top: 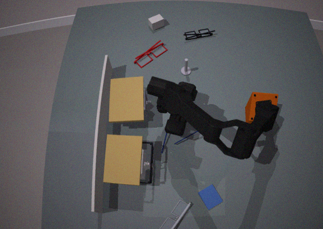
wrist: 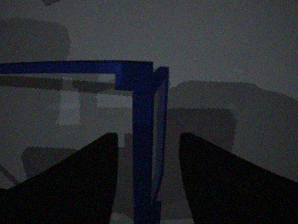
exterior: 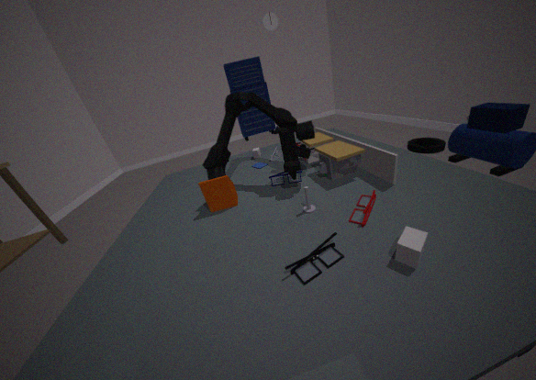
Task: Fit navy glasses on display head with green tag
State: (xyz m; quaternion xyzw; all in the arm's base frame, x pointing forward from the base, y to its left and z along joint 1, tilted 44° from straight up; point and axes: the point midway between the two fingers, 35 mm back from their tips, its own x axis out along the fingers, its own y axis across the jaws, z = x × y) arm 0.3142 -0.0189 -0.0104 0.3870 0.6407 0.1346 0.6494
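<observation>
The navy glasses point(top: 186, 138) point(exterior: 277, 180) point(wrist: 143, 110) stand clear of the tabletop under the arm, temples extending toward the lower left in the top view; what supports them is hidden. My gripper point(exterior: 293, 175) point(wrist: 148, 144) is partly open around the navy frame's rim, with a gap visible on both sides in the wrist view. Two display heads under tan tops stand at the left in the top view: the upper head point(top: 149, 102) has no glasses visible, and the lower head point(top: 146, 164) has dark glasses point(top: 152, 152) in front of its face. No green tag is visible.
A pale wall panel point(top: 100, 133) stands behind the heads. A small peg stand point(top: 186, 70) point(exterior: 309, 208), red glasses point(top: 141, 56) point(exterior: 367, 209), black glasses point(top: 198, 34), a white block point(top: 156, 22), an orange block point(exterior: 218, 195), a blue square point(top: 210, 197) and grey glasses point(top: 182, 216) surround the arm.
</observation>
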